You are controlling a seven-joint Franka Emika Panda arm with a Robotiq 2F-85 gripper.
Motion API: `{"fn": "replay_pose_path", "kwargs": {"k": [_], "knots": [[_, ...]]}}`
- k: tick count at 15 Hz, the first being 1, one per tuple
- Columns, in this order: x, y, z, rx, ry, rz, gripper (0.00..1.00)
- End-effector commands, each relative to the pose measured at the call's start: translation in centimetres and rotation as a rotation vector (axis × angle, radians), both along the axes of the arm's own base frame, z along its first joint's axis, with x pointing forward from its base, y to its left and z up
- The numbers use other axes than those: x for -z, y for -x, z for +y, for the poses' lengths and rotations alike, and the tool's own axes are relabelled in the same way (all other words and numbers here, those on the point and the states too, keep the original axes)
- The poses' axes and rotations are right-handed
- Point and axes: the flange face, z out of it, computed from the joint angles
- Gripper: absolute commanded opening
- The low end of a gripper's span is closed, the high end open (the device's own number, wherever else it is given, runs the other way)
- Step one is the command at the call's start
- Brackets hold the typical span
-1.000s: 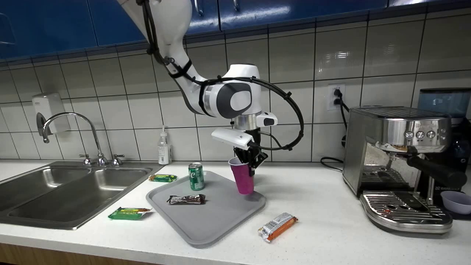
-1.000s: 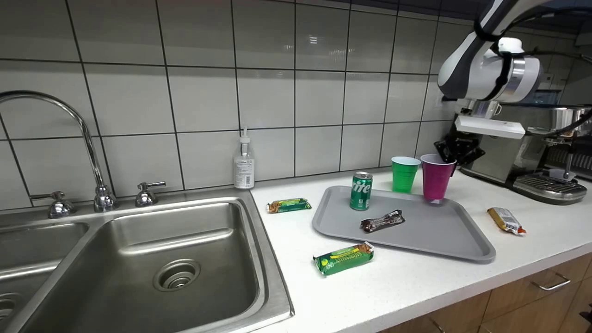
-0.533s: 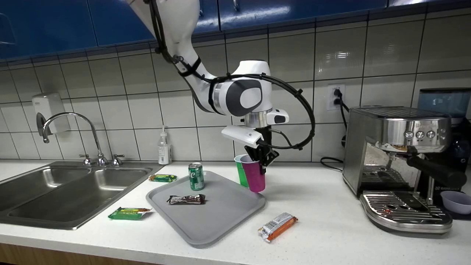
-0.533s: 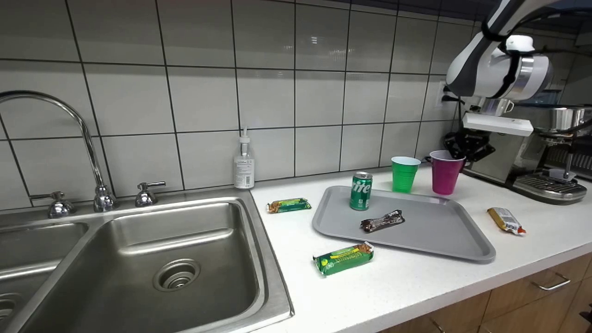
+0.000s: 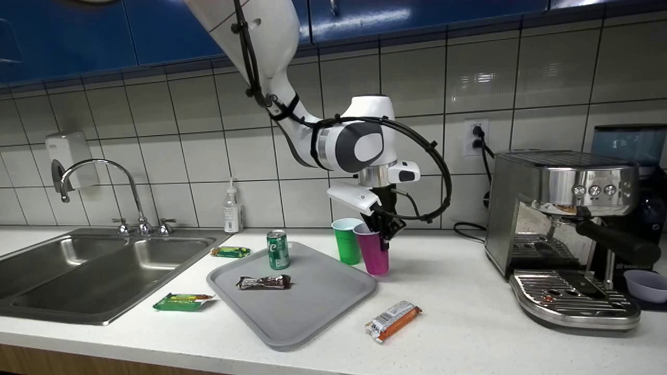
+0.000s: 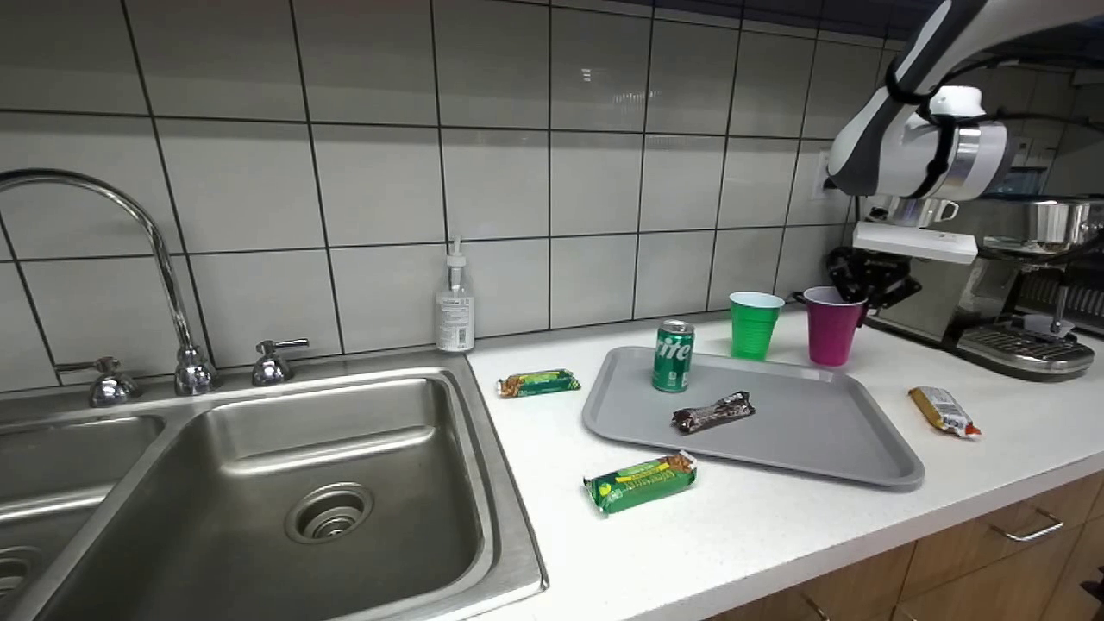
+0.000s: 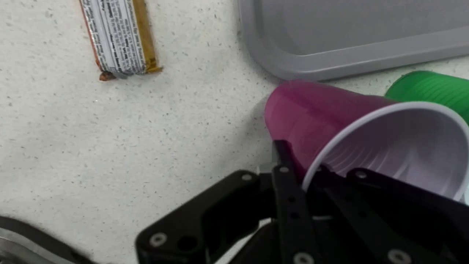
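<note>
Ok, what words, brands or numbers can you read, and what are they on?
"rite" on the green can; the rest of that word is turned away.
Too small or blurred to read:
orange-and-silver bar, panel print
nearer green bar
farther green bar
dark brown bar
pump bottle, label
black appliance, lettering
Magenta cup: none visible.

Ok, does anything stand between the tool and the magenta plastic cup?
Nothing visible does. The tool is shut on the magenta plastic cup near its rim, one jaw inside and one outside. The green plastic cup stands close by, but on the side away from the tool.
</note>
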Motion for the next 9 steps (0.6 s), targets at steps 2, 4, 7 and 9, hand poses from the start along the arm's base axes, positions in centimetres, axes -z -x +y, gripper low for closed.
{"fn": "replay_pose_path", "kwargs": {"k": [2,4,7,9], "knots": [[0.0,-1.2,-2.5,0.076,-0.014,0.016,0.01],[0.0,-1.4,-3.1,0.092,-0.012,0.019,0.01],[0.1,-1.6,-3.8,0.111,-0.016,0.024,0.01],[0.3,-1.7,-4.1,0.112,-0.022,0.020,0.01]]}}
